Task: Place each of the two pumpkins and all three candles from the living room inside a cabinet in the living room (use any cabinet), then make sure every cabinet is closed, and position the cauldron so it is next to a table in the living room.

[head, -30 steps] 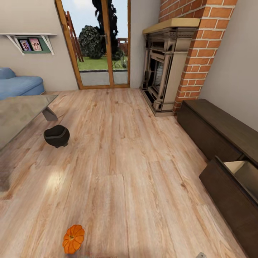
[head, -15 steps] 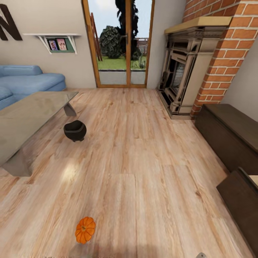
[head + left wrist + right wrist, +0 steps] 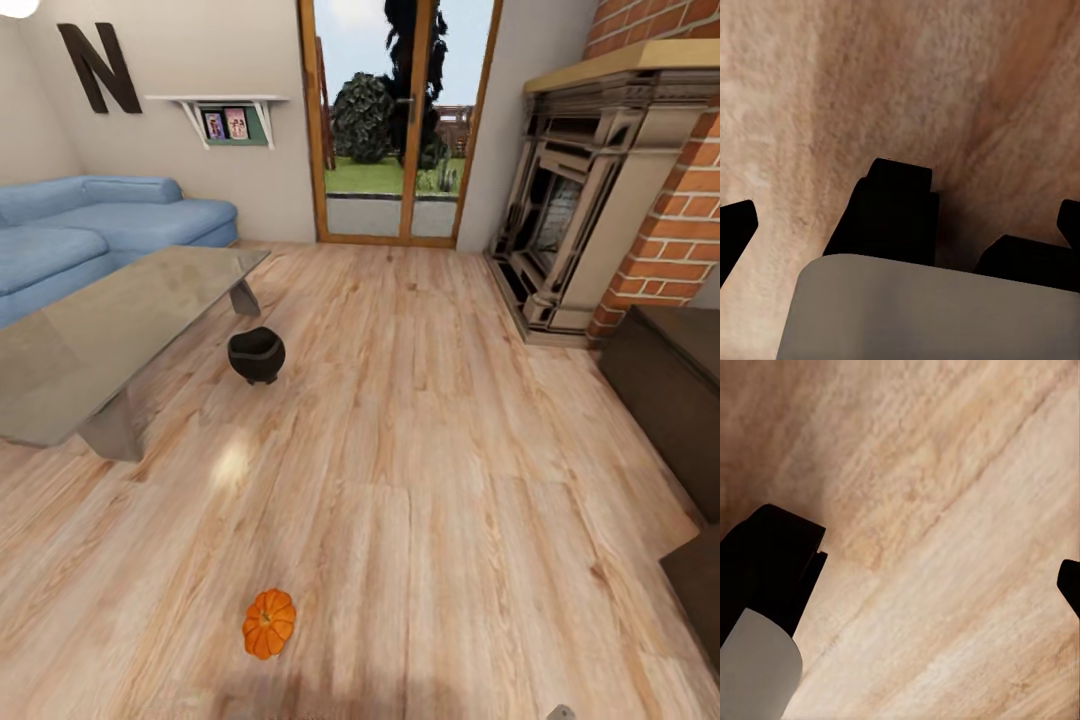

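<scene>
Orange pumpkin (image 3: 269, 623) sits loose on the floor (image 3: 450, 450), both grippers spread wide and empty, ready to collect it.

Pale wood-grain plank floor (image 3: 420, 480), slight sheen. Low clear glass-topped table (image 3: 110, 320), glossy. Round black cauldron (image 3: 256, 355), matt. Blue cloth sofa (image 3: 100, 215). Red brick chimney (image 3: 680, 230), rough.

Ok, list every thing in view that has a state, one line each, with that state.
pumpkin: on the floor, upright, not in a cabinet.
cauldron: upright on the floor, beside the table's far leg.
table: glass top bare.
cabinet: nearest front stands out from the rest, apparently open.
right gripper: open, holding nothing.
left gripper: open.
</scene>
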{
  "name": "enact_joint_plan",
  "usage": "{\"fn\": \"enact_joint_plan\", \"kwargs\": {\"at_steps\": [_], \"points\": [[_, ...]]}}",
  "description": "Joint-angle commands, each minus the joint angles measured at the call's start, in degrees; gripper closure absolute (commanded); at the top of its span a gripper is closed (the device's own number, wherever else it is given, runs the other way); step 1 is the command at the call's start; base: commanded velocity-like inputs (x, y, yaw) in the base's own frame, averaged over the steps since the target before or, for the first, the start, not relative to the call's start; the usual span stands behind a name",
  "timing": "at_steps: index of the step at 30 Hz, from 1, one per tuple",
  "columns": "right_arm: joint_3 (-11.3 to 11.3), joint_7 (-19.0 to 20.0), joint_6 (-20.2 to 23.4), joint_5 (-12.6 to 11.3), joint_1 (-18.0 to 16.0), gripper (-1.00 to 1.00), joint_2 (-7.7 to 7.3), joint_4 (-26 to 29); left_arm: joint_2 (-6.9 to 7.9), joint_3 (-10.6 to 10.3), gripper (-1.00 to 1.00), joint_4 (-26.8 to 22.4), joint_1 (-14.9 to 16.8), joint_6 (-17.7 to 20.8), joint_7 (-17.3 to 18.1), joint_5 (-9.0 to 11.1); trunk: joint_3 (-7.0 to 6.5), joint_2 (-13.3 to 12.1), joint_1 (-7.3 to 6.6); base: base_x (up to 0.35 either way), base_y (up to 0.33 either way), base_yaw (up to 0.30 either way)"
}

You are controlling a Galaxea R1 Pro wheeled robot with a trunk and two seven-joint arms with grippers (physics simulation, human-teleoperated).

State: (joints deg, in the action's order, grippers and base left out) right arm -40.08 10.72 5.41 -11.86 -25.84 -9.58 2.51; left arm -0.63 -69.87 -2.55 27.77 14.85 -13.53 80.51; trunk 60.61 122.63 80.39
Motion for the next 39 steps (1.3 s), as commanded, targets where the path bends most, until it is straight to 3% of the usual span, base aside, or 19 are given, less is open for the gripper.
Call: {"fn": "enact_joint_plan", "kwargs": {"at_steps": [1, 39], "points": [[0.0, 0.0, 0.0, 0.0, 0.0, -1.0, 0.0, 0.0, 0.0, 0.0, -1.0, 0.0, 0.0, 0.0, 0.0, 0.0, 0.0, 0.0, 0.0, 0.0, 0.0, 0.29], [0.1, -0.6, -0.1, 0.0, 0.0, -1.0, 0.0, 0.0, 0.01, 0.0, -1.0, 0.0, 0.0, 0.0, 0.2, 0.0, 0.0, 0.0, 0.0, 0.0, 0.0, 0.286]]}}
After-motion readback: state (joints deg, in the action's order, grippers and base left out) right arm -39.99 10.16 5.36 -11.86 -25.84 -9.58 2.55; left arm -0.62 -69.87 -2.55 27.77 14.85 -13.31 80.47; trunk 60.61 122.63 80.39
